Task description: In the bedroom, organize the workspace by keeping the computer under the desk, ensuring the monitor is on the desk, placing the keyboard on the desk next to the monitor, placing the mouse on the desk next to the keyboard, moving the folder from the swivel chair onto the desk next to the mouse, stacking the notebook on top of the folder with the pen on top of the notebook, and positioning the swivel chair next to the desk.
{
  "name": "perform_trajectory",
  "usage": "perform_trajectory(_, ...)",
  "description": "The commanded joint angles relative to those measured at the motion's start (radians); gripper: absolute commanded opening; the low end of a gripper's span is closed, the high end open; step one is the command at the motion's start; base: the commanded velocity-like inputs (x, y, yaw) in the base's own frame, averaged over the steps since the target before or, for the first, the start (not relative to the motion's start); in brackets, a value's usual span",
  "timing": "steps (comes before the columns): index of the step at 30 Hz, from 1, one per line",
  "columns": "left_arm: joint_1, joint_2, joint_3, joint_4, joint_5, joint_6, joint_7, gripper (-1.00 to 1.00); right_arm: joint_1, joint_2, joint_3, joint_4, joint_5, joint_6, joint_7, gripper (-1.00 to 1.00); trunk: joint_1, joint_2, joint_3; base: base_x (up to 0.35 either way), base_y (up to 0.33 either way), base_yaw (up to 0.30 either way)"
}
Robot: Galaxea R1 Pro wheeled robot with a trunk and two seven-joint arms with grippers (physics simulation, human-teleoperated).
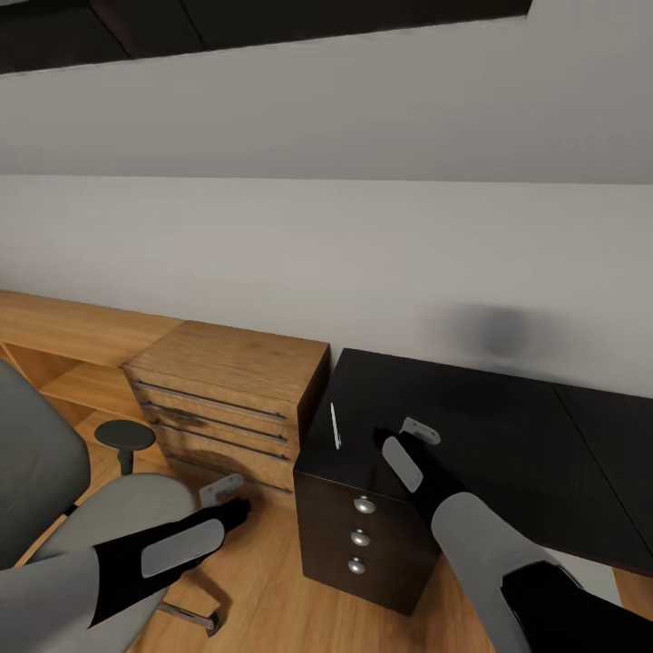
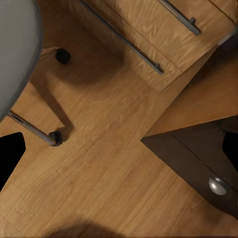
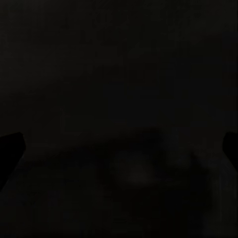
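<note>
The glossy black desk (image 1: 472,426) runs along the grey wall at the right, with a drawer block with round silver knobs (image 1: 364,505) at its near end. A thin white pen (image 1: 335,425) lies on the desktop near that end. My right gripper (image 1: 404,433) hovers open just above the desktop (image 3: 119,99), a little right of the pen, with nothing between its fingers. The grey swivel chair (image 1: 109,521) stands at the lower left. Open and empty, my left gripper (image 1: 231,499) hangs over the wooden floor (image 2: 109,163) between the chair's seat and the desk drawers (image 2: 216,185).
A light-wood drawer unit (image 1: 227,390) with long metal handles stands against the desk's left end, with a low wooden shelf (image 1: 63,349) beyond it. The chair's chrome leg and castor (image 2: 53,138) lie on the floor close to my left gripper.
</note>
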State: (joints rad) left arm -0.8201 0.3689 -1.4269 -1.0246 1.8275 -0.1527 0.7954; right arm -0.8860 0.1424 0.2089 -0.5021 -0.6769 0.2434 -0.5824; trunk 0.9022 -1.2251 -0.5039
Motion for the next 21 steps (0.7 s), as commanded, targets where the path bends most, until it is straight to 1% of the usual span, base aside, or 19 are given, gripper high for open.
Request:
perform_trajectory(1, -0.002, 0.003, -0.004, -0.011, 0.009, -0.010, 0.001, 1.00, 0.000, -0.001, 0.007, -0.002, -0.003, 0.007, -0.007, 1.00, 0.000, -0.001, -0.001, 0.000, 0.000, 0.000)
perform_trajectory(3, -0.002, 0.012, -0.005, -0.030, 0.008, -0.010, 0.001, 1.00, 0.000, -0.001, 0.007, -0.003, 0.000, 0.009, -0.007, 1.00, 0.000, -0.001, -0.001, 0.000, 0.000, 0.000)
perform_trajectory(4, -0.002, 0.027, -0.006, -0.051, 0.008, -0.010, 0.001, 1.00, 0.000, -0.002, 0.008, -0.003, 0.002, 0.012, -0.007, 1.00, 0.000, -0.001, -0.001, 0.000, 0.000, 0.000)
perform_trajectory(5, -0.002, 0.036, -0.007, -0.063, 0.008, -0.011, 0.001, 1.00, 0.000, -0.003, 0.008, -0.003, 0.002, 0.014, -0.007, 1.00, 0.000, -0.001, -0.001, 0.000, 0.000, 0.000)
perform_trajectory(7, -0.002, 0.080, -0.010, -0.119, 0.007, -0.012, 0.001, 1.00, 0.001, -0.004, 0.009, -0.004, 0.004, 0.018, -0.007, 1.00, 0.000, -0.001, -0.001, 0.000, 0.000, 0.000)
perform_trajectory(8, -0.002, 0.138, -0.012, -0.190, 0.007, -0.015, 0.001, 1.00, 0.001, -0.004, 0.010, -0.004, 0.005, 0.026, -0.008, 1.00, 0.000, -0.001, -0.001, 0.000, 0.000, 0.015)
perform_trajectory(9, -0.002, 0.155, -0.012, -0.216, 0.008, -0.015, 0.001, 1.00, 0.001, -0.004, 0.011, -0.004, 0.006, 0.035, -0.009, 1.00, 0.000, -0.001, -0.001, 0.000, 0.000, 0.051)
perform_trajectory(11, -0.002, 0.170, -0.017, -0.241, 0.009, -0.016, 0.002, 1.00, 0.001, -0.003, 0.013, -0.004, 0.007, 0.055, -0.009, 1.00, 0.000, -0.001, -0.002, 0.000, 0.000, 0.109)
perform_trajectory(12, -0.002, 0.173, -0.021, -0.247, 0.009, -0.016, 0.002, 1.00, 0.001, -0.003, 0.016, -0.005, 0.007, 0.062, -0.009, 1.00, 0.000, -0.001, -0.003, 0.000, 0.000, 0.160)
perform_trajectory(14, -0.002, 0.178, -0.046, -0.257, 0.008, -0.016, 0.003, 1.00, 0.001, -0.003, 0.035, -0.005, 0.008, 0.078, -0.010, 1.00, 0.000, -0.001, -0.004, 0.000, 0.000, 0.196)
perform_trajectory(15, -0.002, 0.180, -0.061, -0.261, 0.007, -0.016, 0.003, 1.00, 0.001, -0.003, 0.060, -0.005, 0.009, 0.085, -0.009, 1.00, 0.000, -0.001, -0.004, 0.000, 0.000, 0.218)
perform_trajectory(16, -0.002, 0.181, -0.067, -0.263, 0.007, -0.016, 0.004, 1.00, 0.001, -0.003, 0.075, -0.005, 0.009, 0.087, -0.009, 1.00, 0.000, -0.001, -0.005, 0.000, 0.000, 0.224)
perform_trajectory(17, -0.002, 0.182, -0.076, -0.265, 0.006, -0.017, 0.004, 1.00, 0.001, -0.003, 0.108, -0.005, 0.009, 0.090, -0.009, 1.00, 0.000, -0.001, -0.006, 0.000, 0.000, 0.232)
perform_trajectory(18, -0.002, 0.182, -0.079, -0.266, 0.006, -0.017, 0.005, 1.00, 0.001, -0.003, 0.125, -0.006, 0.009, 0.091, -0.009, 1.00, 0.000, -0.001, -0.006, 0.000, 0.000, 0.235)
perform_trajectory(19, -0.002, 0.182, -0.084, -0.267, 0.006, -0.017, 0.005, 1.00, 0.001, -0.003, 0.157, -0.006, 0.009, 0.093, -0.008, 1.00, 0.000, -0.001, -0.007, 0.000, 0.000, 0.239)
perform_trajectory(20, -0.002, 0.183, -0.085, -0.267, 0.006, -0.017, 0.005, 1.00, 0.001, -0.003, 0.171, -0.006, 0.009, 0.093, -0.008, 1.00, 0.000, -0.001, -0.007, 0.000, 0.000, 0.240)
perform_trajectory(21, -0.002, 0.183, -0.088, -0.268, 0.006, -0.017, 0.005, 1.00, 0.001, -0.003, 0.194, -0.006, 0.009, 0.093, -0.008, 1.00, 0.000, -0.001, -0.008, 0.000, 0.000, 0.243)
